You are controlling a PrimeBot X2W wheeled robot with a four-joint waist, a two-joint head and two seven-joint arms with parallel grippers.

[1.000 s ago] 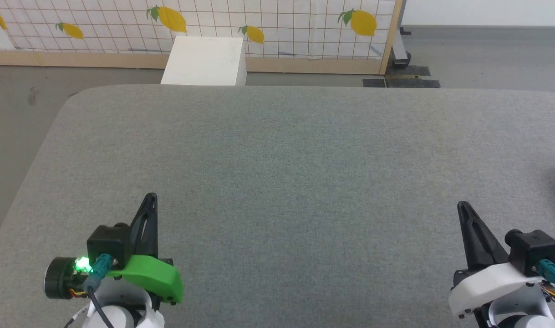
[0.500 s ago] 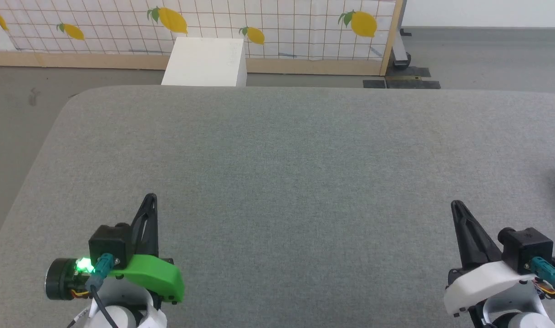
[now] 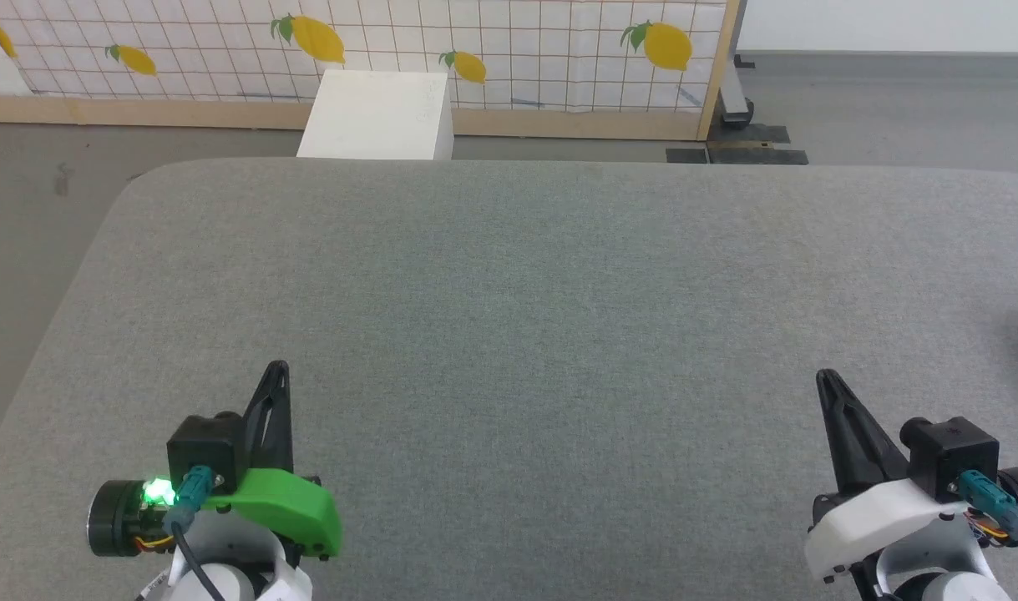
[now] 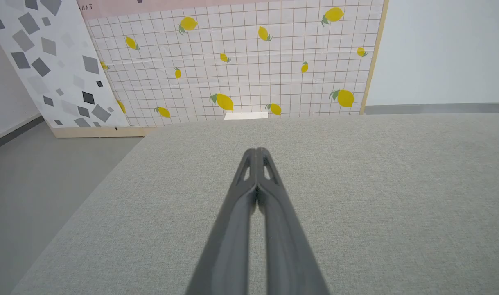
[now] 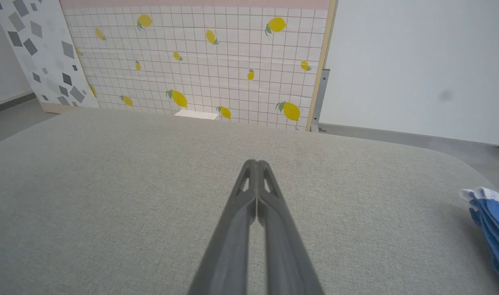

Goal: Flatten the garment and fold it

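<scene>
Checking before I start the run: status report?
Left end effector shut, empty. Right end effector shut, empty. Blue-and-white garment bunched far right on grey table, untouched. Nothing between.

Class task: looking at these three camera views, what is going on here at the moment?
A two-armed robot faces a grey padded table. Its left gripper and right gripper are over the near part of the table, both with fingers shut and holding nothing. The garment, blue with white trim, lies bunched on the table off to the right, apart from the right gripper. Nothing is being handled; flattening and folding have not yet begun.
</scene>
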